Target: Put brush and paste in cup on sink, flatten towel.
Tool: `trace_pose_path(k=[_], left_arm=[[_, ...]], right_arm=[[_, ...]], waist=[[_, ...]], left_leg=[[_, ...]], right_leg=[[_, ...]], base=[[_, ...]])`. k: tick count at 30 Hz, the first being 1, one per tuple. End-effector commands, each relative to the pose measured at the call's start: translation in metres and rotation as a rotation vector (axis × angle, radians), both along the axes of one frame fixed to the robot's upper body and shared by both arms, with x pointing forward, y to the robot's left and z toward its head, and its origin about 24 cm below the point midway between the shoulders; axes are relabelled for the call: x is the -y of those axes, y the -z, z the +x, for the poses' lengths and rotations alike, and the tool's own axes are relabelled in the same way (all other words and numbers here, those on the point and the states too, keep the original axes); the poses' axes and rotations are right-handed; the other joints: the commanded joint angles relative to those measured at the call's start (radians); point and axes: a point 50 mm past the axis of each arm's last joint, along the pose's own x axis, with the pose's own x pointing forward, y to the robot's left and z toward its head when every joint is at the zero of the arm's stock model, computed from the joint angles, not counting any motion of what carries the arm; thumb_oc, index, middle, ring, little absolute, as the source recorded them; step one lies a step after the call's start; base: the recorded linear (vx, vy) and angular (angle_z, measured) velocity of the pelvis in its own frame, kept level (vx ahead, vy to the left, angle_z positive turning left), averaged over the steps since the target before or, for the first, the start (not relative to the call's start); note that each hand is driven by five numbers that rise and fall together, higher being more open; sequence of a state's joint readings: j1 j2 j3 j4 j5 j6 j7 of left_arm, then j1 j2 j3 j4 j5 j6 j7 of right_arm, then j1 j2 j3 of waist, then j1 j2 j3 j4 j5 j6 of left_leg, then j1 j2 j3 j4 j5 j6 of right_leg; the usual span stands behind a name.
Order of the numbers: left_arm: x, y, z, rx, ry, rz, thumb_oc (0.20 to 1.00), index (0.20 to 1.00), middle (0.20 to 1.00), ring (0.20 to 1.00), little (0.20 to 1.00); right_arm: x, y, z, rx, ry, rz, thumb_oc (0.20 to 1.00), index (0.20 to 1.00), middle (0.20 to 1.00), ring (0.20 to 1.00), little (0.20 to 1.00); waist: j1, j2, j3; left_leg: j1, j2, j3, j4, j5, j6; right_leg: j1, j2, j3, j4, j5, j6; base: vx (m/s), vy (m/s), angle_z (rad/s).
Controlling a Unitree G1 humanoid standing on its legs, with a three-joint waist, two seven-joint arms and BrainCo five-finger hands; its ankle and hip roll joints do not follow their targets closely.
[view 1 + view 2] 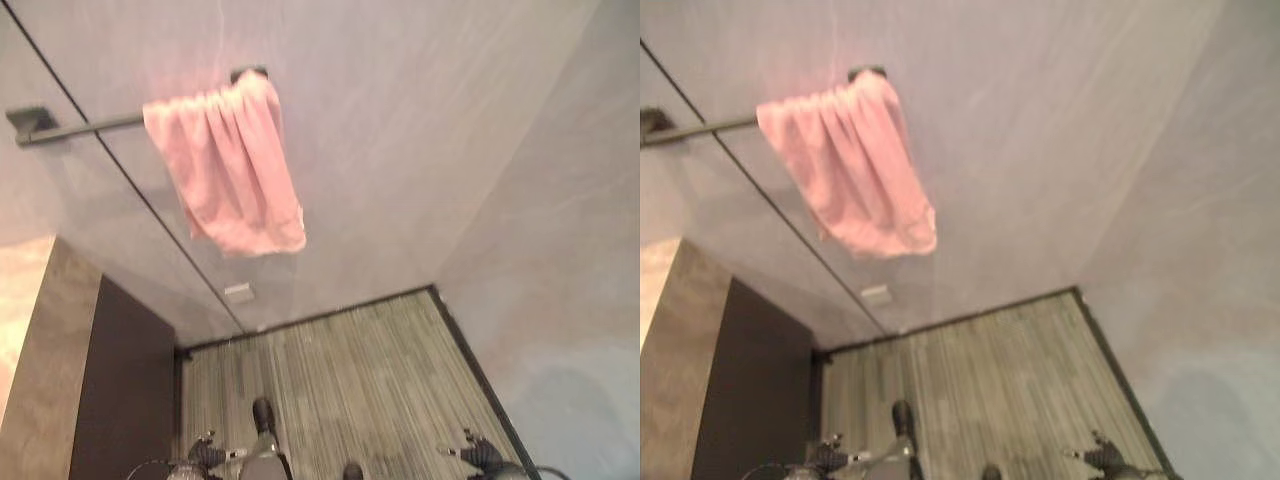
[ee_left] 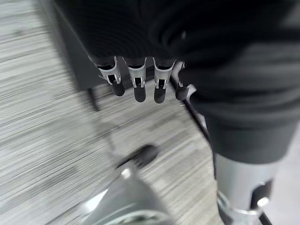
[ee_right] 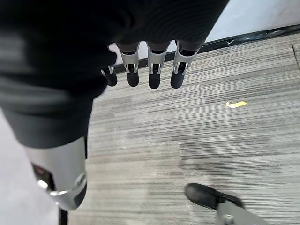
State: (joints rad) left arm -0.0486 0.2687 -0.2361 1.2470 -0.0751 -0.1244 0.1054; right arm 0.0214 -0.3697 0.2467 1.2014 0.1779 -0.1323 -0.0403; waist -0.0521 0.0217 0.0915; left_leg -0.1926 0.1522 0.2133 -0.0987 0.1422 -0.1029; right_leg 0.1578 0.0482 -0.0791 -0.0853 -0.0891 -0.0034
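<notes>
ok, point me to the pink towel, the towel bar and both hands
pink towel [image 1: 228,170], left eye view, middle of the bunched cloth.
towel bar [image 1: 85,127], left eye view, bare rod beside the towel.
left hand [image 2: 139,86], left wrist view, a finger.
right hand [image 3: 154,70], right wrist view, a finger.

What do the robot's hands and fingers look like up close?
Each hand wears a dark ribbed cover over its back and wrist. From under it comes a row of silver fingers with rounded dark tips, seen on the left hand and the right hand. The arms behind them are smooth silver-grey tubes. Both hands look alike, like mirror twins.
</notes>
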Motion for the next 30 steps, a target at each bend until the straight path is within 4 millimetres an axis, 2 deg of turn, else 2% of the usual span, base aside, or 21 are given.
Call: trace_pose_path(k=[1, 3, 4, 6, 8, 12, 15, 16, 17, 19, 20, 21, 22, 24, 25, 27, 28, 30], left_arm=[[-0.012, -0.008, 0.014, 0.038, 0.063, 0.056, 1.0, 1.0, 1.0, 1.0, 1.0], [-0.011, -0.009, 0.019, 0.045, 0.086, 0.059, 1.0, 1.0, 1.0, 1.0, 1.0], [-0.011, -0.01, 0.019, 0.045, 0.086, 0.059, 1.0, 1.0, 1.0, 1.0, 1.0], [-0.01, -0.01, 0.021, 0.05, 0.1, 0.057, 1.0, 1.0, 1.0, 1.0, 1.0], [-0.011, -0.01, 0.02, 0.048, 0.102, 0.06, 1.0, 1.0, 1.0, 1.0, 1.0], [-0.013, -0.011, 0.02, 0.046, 0.128, 0.073, 1.0, 1.0, 1.0, 1.0, 1.0], [-0.013, -0.012, 0.023, 0.055, 0.15, 0.077, 1.0, 1.0, 1.0, 1.0, 1.0], [-0.013, -0.013, 0.025, 0.061, 0.155, 0.079, 1.0, 1.0, 1.0, 1.0, 1.0], [-0.012, -0.013, 0.025, 0.061, 0.167, 0.079, 1.0, 1.0, 1.0, 1.0, 1.0], [-0.013, -0.014, 0.027, 0.064, 0.164, 0.085, 1.0, 1.0, 1.0, 1.0, 1.0], [-0.015, -0.015, 0.027, 0.066, 0.158, 0.092, 1.0, 1.0, 1.0, 1.0, 1.0], [-0.015, -0.015, 0.027, 0.066, 0.155, 0.095, 1.0, 1.0, 1.0, 1.0, 1.0], [-0.014, -0.015, 0.028, 0.064, 0.155, 0.098, 1.0, 1.0, 1.0, 1.0, 1.0], [-0.011, -0.015, 0.032, 0.073, 0.17, 0.097, 1.0, 1.0, 1.0, 1.0, 1.0], [-0.01, -0.015, 0.033, 0.069, 0.195, 0.104, 1.0, 1.0, 1.0, 1.0, 1.0], [-0.007, -0.014, 0.034, 0.07, 0.197, 0.097, 1.0, 1.0, 1.0, 1.0, 1.0], [-0.002, -0.013, 0.034, 0.075, 0.19, 0.085, 1.0, 1.0, 1.0, 1.0, 1.0], [0.002, -0.011, 0.031, 0.076, 0.168, 0.059, 1.0, 1.0, 1.0, 1.0, 1.0]], right_arm=[[-0.004, -0.002, 0.006, 0.039, -0.005, 0.016, 1.0, 1.0, 1.0, 1.0, 1.0], [-0.009, 0.0, 0.009, 0.025, -0.054, 0.015, 1.0, 1.0, 1.0, 1.0, 1.0], [-0.009, 0.0, 0.009, 0.025, -0.054, 0.015, 1.0, 1.0, 1.0, 1.0, 1.0], [-0.013, 0.002, 0.008, 0.003, -0.09, 0.011, 1.0, 1.0, 1.0, 1.0, 1.0], [-0.018, 0.001, 0.011, 0.019, -0.096, 0.026, 1.0, 1.0, 1.0, 1.0, 1.0], [-0.019, 0.001, 0.013, 0.034, -0.066, 0.047, 1.0, 1.0, 1.0, 1.0, 1.0], [-0.017, -0.001, 0.016, 0.049, -0.054, 0.05, 1.0, 1.0, 1.0, 1.0, 1.0], [-0.018, -0.001, 0.017, 0.052, -0.059, 0.049, 1.0, 1.0, 1.0, 1.0, 1.0], [-0.017, -0.001, 0.017, 0.051, -0.06, 0.045, 1.0, 1.0, 1.0, 1.0, 1.0], [-0.021, -0.001, 0.019, 0.061, -0.068, 0.064, 1.0, 1.0, 1.0, 1.0, 1.0], [-0.024, -0.001, 0.021, 0.069, -0.077, 0.065, 1.0, 1.0, 1.0, 1.0, 1.0], [-0.024, -0.002, 0.023, 0.074, -0.089, 0.061, 1.0, 1.0, 1.0, 1.0, 1.0], [-0.026, -0.002, 0.024, 0.077, -0.108, 0.06, 1.0, 1.0, 1.0, 1.0, 1.0], [-0.028, -0.003, 0.028, 0.086, -0.13, 0.056, 1.0, 1.0, 1.0, 1.0, 1.0], [-0.027, -0.003, 0.028, 0.081, -0.149, 0.047, 1.0, 1.0, 1.0, 1.0, 1.0], [-0.027, -0.001, 0.024, 0.064, -0.149, 0.047, 1.0, 1.0, 1.0, 1.0, 1.0], [-0.029, 0.001, 0.019, 0.035, -0.171, 0.042, 1.0, 1.0, 1.0, 1.0, 1.0], [-0.025, 0.002, 0.015, 0.016, -0.182, 0.024, 1.0, 1.0, 1.0, 1.0, 1.0]], waist=[[0.017, -0.049, -0.018], [0.021, -0.057, -0.02], [0.022, -0.057, -0.02], [0.026, -0.063, -0.024], [0.026, -0.074, -0.028], [0.023, -0.08, -0.02], [0.022, -0.077, -0.004], [0.019, -0.075, 0.005], [0.014, -0.071, 0.011], [-0.001, -0.064, 0.021], [0.006, -0.068, 0.027], [0.01, -0.069, 0.028], [0.001, -0.071, 0.032], [-0.02, -0.079, 0.048], [-0.031, -0.085, 0.055], [-0.029, -0.092, 0.052], [-0.026, -0.102, 0.042], [-0.017, -0.098, 0.01]], left_leg=[[-0.002, -0.033, 0.024, 0.142, 0.007, 0.042], [0.002, -0.056, 0.039, 0.163, -0.023, 0.062], [0.002, -0.057, 0.04, 0.164, -0.024, 0.063], [0.011, -0.077, 0.047, 0.168, -0.04, 0.074], [0.025, -0.108, 0.06, 0.167, -0.071, 0.094], [0.036, -0.129, 0.061, 0.151, -0.086, 0.113], [0.062, -0.132, 0.063, 0.124, -0.092, 0.129], [0.071, -0.13, 0.061, 0.118, -0.094, 0.131], [0.074, -0.129, 0.052, 0.118, -0.099, 0.131], [0.092, -0.122, 0.039, 0.101, -0.094, 0.129], [0.097, -0.117, 0.048, 0.101, -0.096, 0.123], [0.102, -0.114, 0.054, 0.099, -0.099, 0.119], [0.116, -0.114, 0.053, 0.091, -0.106, 0.114], [0.138, -0.118, 0.031, 0.103, -0.125, 0.105], [0.153, -0.121, 0.019, 0.115, -0.146, 0.104], [0.153, -0.124, -0.003, 0.139, -0.151, 0.101], [0.164, -0.123, -0.004, 0.13, -0.141, 0.094], [0.174, -0.12, -0.012, 0.108, -0.13, 0.081]], right_leg=[[-0.098, -0.171, 0.047, 0.244, 0.019, 0.131], [-0.116, -0.196, 0.063, 0.277, 0.063, 0.147], [-0.117, -0.196, 0.064, 0.278, 0.063, 0.147], [-0.123, -0.212, 0.071, 0.285, 0.108, 0.158], [-0.14, -0.24, 0.081, 0.311, 0.199, 0.177], [-0.17, -0.244, 0.094, 0.366, 0.253, 0.184], [-0.22, -0.25, 0.073, 0.457, 0.308, 0.184], [-0.236, -0.245, 0.069, 0.484, 0.307, 0.182], [-0.242, -0.219, 0.084, 0.491, 0.288, 0.178], [-0.291, -0.132, 0.135, 0.465, 0.173, 0.151], [-0.294, -0.136, 0.1, 0.427, 0.127, 0.143], [-0.307, -0.14, 0.072, 0.388, 0.116, 0.14], [-0.363, -0.12, 0.068, 0.325, 0.116, 0.139], [-0.409, -0.117, 0.096, 0.249, 0.151, 0.148], [-0.406, -0.124, 0.099, 0.211, 0.166, 0.152], [-0.372, -0.131, 0.112, 0.199, 0.162, 0.157], [-0.344, -0.119, 0.125, 0.169, 0.181, 0.146], [-0.299, -0.117, 0.091, 0.114, 0.189, 0.138]], base=[[0.2, 0.199, -0.23], [0.14, 0.169, -0.22], [0.11, 0.119, -0.16], [0.15, 0.152, -0.14], [0.21, 0.245, 0.15], [0.09, 0.136, -0.12], [0.05, 0.115, 0.04], [0.05, 0.077, -0.02], [0.07, 0.044, 0.01], [0.09, 0.038, 0.12], [0.06, 0.004, 0.07], [0.06, -0.052, -0.06], [0.08, -0.077, -0.29], [0.12, -0.1, -0.2], [0.13, -0.129, 0.13], [0.08, -0.118, 0.52], [0.04, -0.13, 0.72], [0.11, -0.181, 0.49]])
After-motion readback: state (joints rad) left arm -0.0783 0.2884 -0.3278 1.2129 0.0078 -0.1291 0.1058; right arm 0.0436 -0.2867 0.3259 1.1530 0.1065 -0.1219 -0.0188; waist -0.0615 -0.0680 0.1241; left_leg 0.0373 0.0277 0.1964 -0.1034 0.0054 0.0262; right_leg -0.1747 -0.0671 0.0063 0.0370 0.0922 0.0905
